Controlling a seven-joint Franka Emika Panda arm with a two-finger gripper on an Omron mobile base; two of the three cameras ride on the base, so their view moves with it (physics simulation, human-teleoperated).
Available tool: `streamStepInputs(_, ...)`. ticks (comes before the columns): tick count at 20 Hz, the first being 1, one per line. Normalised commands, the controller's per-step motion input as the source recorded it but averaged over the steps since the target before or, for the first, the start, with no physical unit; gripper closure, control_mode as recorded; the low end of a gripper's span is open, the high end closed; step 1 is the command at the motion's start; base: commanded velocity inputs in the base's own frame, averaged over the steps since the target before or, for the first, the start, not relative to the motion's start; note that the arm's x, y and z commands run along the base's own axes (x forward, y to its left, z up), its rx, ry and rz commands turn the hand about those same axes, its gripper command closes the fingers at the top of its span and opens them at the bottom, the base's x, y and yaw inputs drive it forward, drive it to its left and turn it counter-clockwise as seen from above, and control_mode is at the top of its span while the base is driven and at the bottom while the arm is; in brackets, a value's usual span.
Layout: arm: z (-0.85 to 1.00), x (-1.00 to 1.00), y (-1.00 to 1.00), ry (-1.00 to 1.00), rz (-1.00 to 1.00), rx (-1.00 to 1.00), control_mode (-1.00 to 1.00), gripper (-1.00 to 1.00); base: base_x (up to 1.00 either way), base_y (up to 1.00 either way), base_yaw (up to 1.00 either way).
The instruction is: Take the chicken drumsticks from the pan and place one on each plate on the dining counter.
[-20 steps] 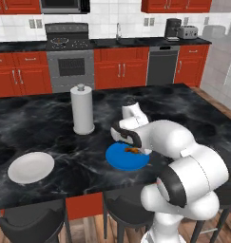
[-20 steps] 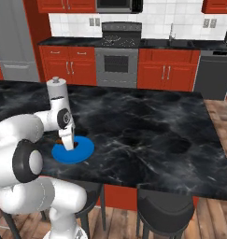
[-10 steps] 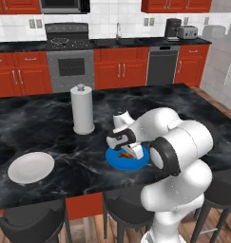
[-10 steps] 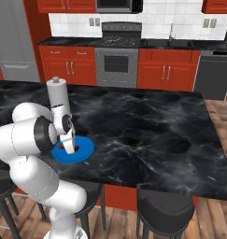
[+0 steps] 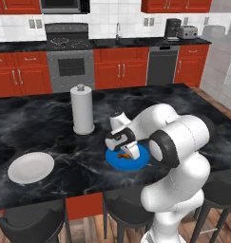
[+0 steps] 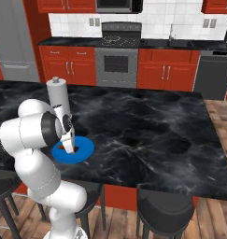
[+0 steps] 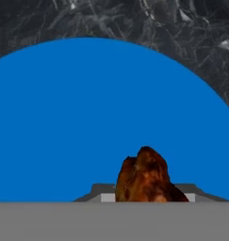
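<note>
Right under the gripper (image 5: 128, 153) sits the blue plate (image 5: 138, 162), flat on the black marble dining counter (image 5: 50, 128). The gripper is down low over the middle of that plate. A chicken drumstick (image 7: 146, 176) sticks out between its two tips, and the tips are close together on it. So the gripper looks like it is pinching the drumstick, with the meat right at the plate or just above it. I cannot tell if the meat is still touching the blue.

From the right base view, the gripper (image 6: 69, 145) points down onto the blue plate (image 6: 82, 150), and a bit of brown shows at its tip. From the hand view, the blue plate (image 7: 87, 117) spreads out wide past the drumstick, so the meat is well inside the rim.

Off to the gripper's side, well apart, lies the white plate (image 5: 31, 167). Nothing is on it. A tall paper towel roll (image 5: 82, 110) stands behind the two plates, nearer to the blue one.

How far along is the job? I think the first half is not done yet. The first drumstick was already on the blue plate, and the gripper needs to pick it up and lift it away. After that, the other drumstick must come from the pan and go on the white plate. The stove (image 5: 71, 43) is far behind the gripper, across the kitchen, but it is too small to make out a pan there.
</note>
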Motion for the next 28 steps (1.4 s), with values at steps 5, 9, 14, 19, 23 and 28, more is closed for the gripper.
streamStepInputs(5, -0.12, 0.01, 0.0, -0.12, 0.0, 0.0, -1.0, -1.0, 0.0, 0.0, 0.0)
streamStepInputs(9, 0.1, 0.0, -0.05, -0.28, 0.0, 0.01, -1.0, -1.0, 0.0, 0.0, 0.0)
streamStepInputs(14, 0.17, 0.0, -0.2, -0.37, 0.0, 0.07, -1.0, -1.0, 0.0, 0.0, 0.0)
streamStepInputs(19, 0.16, 0.0, -0.31, -0.36, 0.0, 0.1, -1.0, -1.0, 0.0, 0.0, 0.0)
streamStepInputs(23, 0.42, -0.13, -0.26, -0.34, 0.0, 0.12, -1.0, -1.0, 0.0, 0.0, 0.0)
streamStepInputs(28, 1.0, -0.62, -0.15, -0.27, 0.0, 0.17, -1.0, -1.0, 0.0, 0.0, 0.0)
